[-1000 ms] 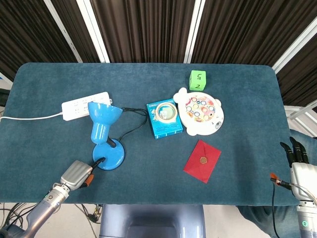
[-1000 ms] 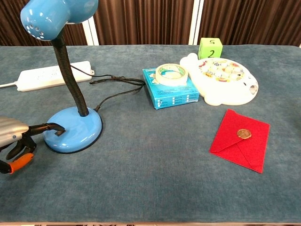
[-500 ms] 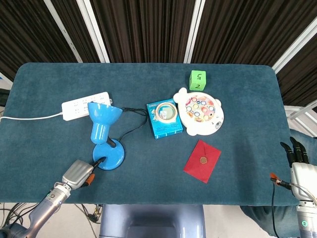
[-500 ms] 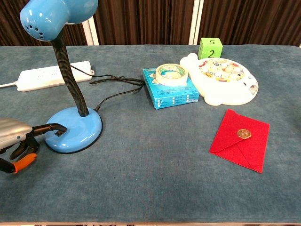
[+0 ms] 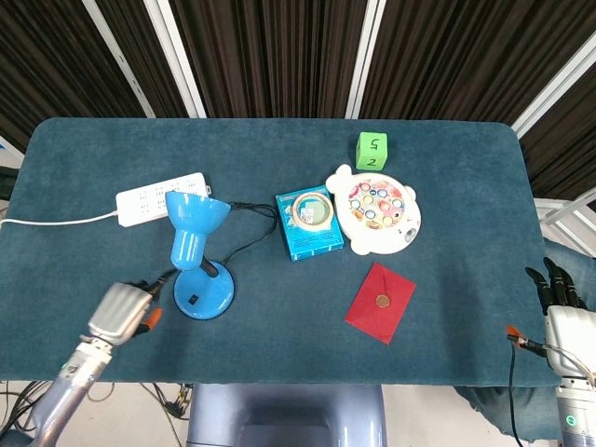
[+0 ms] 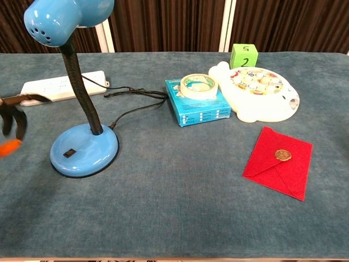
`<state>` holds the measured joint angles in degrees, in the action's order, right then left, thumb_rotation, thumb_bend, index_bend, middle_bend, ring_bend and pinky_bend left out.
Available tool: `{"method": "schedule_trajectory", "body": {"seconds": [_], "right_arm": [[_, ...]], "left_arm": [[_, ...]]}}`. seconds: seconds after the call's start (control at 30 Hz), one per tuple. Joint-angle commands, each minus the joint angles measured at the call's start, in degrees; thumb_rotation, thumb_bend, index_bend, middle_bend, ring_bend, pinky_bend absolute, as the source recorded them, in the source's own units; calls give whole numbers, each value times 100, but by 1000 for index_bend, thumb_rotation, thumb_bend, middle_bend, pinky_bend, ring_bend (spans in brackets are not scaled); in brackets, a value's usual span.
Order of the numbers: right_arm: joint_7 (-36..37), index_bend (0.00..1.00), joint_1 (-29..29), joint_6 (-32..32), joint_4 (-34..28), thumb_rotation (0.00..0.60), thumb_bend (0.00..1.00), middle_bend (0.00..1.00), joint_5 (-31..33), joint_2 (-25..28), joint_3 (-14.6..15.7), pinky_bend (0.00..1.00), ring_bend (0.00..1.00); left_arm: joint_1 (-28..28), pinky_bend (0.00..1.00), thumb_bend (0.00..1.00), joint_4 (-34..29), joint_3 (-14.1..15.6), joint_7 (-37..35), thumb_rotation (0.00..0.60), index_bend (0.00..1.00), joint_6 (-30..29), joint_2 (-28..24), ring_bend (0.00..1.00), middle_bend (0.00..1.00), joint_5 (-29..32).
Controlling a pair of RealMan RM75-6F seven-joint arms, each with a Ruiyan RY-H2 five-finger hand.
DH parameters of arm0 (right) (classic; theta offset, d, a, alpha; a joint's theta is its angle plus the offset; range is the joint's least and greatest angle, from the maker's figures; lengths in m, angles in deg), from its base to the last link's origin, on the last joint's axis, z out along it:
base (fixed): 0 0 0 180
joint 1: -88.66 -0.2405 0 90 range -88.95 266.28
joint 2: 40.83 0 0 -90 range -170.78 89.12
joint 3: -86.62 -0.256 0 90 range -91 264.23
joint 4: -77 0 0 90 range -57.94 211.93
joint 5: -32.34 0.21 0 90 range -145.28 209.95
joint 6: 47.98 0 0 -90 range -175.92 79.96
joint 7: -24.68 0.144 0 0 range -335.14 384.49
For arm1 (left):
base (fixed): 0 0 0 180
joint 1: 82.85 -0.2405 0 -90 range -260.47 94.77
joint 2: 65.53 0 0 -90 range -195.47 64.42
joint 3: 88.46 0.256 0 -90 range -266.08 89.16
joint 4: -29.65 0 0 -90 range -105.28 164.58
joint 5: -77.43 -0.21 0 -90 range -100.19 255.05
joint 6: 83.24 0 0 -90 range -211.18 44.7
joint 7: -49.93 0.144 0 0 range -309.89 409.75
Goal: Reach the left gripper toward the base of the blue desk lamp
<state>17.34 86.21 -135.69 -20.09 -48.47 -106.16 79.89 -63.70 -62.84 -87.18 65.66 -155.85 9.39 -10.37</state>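
Note:
The blue desk lamp stands at the table's left; its round base [image 5: 203, 293] [image 6: 84, 153] shows a small black switch on top, and its shade [image 6: 65, 19] rises on a black gooseneck. My left hand [image 5: 121, 312] [image 6: 11, 123] hovers just left of the base, holding nothing. One dark finger [image 5: 163, 277] stretches toward the lamp and stops short of it. In the chest view the hand is blurred at the left edge, raised above the cloth. My right hand [image 5: 559, 298] hangs off the table's right front corner, fingers apart and empty.
A white power strip [image 5: 158, 197] lies behind the lamp, and the lamp's black cord [image 5: 247, 228] loops toward a blue box with a tape roll [image 5: 310, 222]. Further right are a white fish toy [image 5: 377, 209], a green cube [image 5: 372, 149] and a red envelope [image 5: 380, 302].
My left hand has come off the front of the lamp base, risen and moved left and away from it; the switch shows uncovered. The right hand has not moved.

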Motion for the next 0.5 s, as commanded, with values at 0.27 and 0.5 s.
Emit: {"method": "schedule_trajectory", "body": {"seconds": [0.27,0.5], "right_arm": [[36,151,-20,27,14,600,186,18,-134,4,57,165,55],[95,151,-44,41,78,600,185,18,-298,34,112,290,51]], "left_arm": [[-1224,202,131,-413,17,-603,600,103,-1933,-876,27,118,-171],[-1371,123,105,-199,0,-1285,600,91,-1879,-1003,3,94,90]]}}
